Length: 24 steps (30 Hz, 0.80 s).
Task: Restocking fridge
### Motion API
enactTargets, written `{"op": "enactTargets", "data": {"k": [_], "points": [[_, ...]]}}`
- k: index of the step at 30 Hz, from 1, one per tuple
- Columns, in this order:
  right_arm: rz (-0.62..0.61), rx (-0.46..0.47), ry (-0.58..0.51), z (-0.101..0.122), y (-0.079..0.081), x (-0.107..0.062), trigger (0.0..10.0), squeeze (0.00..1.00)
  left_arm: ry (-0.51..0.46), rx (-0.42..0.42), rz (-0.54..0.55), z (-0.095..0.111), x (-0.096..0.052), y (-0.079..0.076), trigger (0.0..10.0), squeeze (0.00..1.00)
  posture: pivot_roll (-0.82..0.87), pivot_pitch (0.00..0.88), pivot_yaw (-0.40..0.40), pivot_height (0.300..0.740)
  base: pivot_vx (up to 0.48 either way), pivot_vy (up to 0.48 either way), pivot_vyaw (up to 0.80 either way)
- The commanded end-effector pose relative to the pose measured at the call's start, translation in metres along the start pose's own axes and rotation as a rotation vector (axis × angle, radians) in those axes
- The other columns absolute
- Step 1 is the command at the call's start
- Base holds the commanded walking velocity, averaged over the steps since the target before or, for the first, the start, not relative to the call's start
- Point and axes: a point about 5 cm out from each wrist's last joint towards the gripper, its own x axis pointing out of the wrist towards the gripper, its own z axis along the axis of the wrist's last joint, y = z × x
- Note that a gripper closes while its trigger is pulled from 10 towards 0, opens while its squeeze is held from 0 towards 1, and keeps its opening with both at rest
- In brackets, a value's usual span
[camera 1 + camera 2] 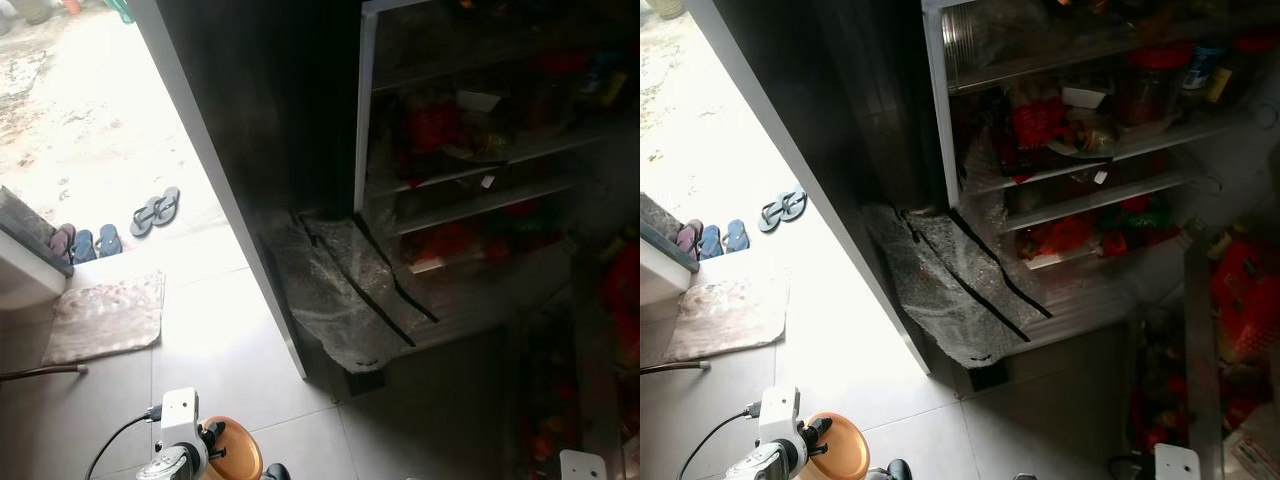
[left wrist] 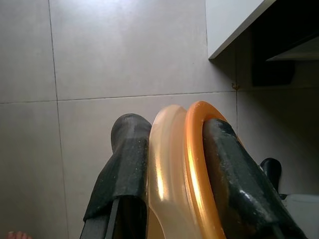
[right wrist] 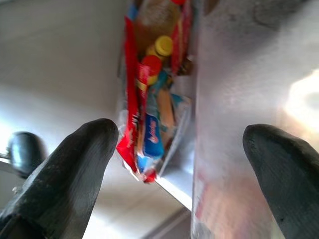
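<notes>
The fridge (image 1: 470, 180) stands open ahead on the right, its shelves crowded with red packets, jars and containers. My left gripper (image 2: 174, 124) is low at the bottom left and shut on a round translucent container with an orange lid (image 1: 232, 450), held on edge above the floor tiles. In the right wrist view my right gripper (image 3: 179, 134) is open, its fingers (image 3: 75, 159) wide apart. It faces a door shelf holding packets and small bottles (image 3: 149, 114). The fridge door's shelves (image 1: 1240, 290) with red packets are at the far right.
A grey speckled sheet (image 1: 340, 290) hangs from the fridge's bottom onto the floor. Left of the fridge a bright doorway opens outdoors, with a doormat (image 1: 105, 315), sandals (image 1: 155, 210) and slippers (image 1: 85, 243). A cable (image 1: 40, 372) runs from my left gripper at the left.
</notes>
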Motion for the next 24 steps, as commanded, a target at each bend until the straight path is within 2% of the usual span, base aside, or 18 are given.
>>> {"op": "enactTargets", "data": {"k": [1,5,8,9,13,14,18,20,24], "points": [[-0.05,0.013,0.039,-0.013,-0.013,-0.004,10.0,0.0,0.13,0.016,0.014,-0.034,-0.008,0.007,10.0,0.0,-0.1,0.209,0.084,0.74,0.0,0.0,0.0],[-0.034,0.03,0.057,-0.017,-0.006,-0.006,10.0,0.0,0.13,0.017,0.009,-0.034,-0.007,0.005,10.0,0.0,-0.1,0.207,0.085,0.74,0.0,0.0,0.0],[0.017,0.055,0.067,-0.017,0.01,-0.007,10.0,0.0,0.128,0.017,0.007,-0.033,-0.007,0.004,10.0,0.0,-0.1,0.204,0.086,0.74,0.0,0.0,0.0],[0.063,0.106,0.083,-0.016,0.024,-0.008,10.0,0.0,0.126,0.018,0.007,-0.032,-0.007,0.004,10.0,0.0,-0.09,0.203,0.086,0.74,0.0,0.0,0.0],[0.186,0.2,0.097,-0.01,0.058,-0.011,10.0,0.0,0.122,0.018,0.009,-0.031,-0.006,0.004,10.0,0.0,-0.09,0.198,0.088,0.74,0.0,0.0,0.0],[0.249,0.209,0.088,-0.006,0.072,-0.014,10.0,0.0,0.121,0.018,0.01,-0.03,-0.006,0.004,10.0,0.0,-0.09,0.197,0.089,0.74,0.0,0.0,0.0],[0.306,0.247,0.076,0.003,0.089,-0.016,10.0,0.0,0.118,0.019,0.012,-0.029,-0.006,0.005,10.0,0.0,-0.08,0.195,0.089,0.74,0.0,0.0,0.0],[0.327,0.223,0.065,0.007,0.097,-0.017,10.0,0.0,0.115,0.022,0.014,-0.029,-0.006,0.005,10.0,0.0,-0.08,0.195,0.087,0.74,0.0,0.0,0.0],[0.342,0.228,0.065,0.011,0.101,-0.017,10.0,0.0,0.113,0.029,0.017,-0.028,-0.006,0.006,10.0,0.0,-0.08,0.194,0.086,0.74,0.0,0.0,0.0]]}}
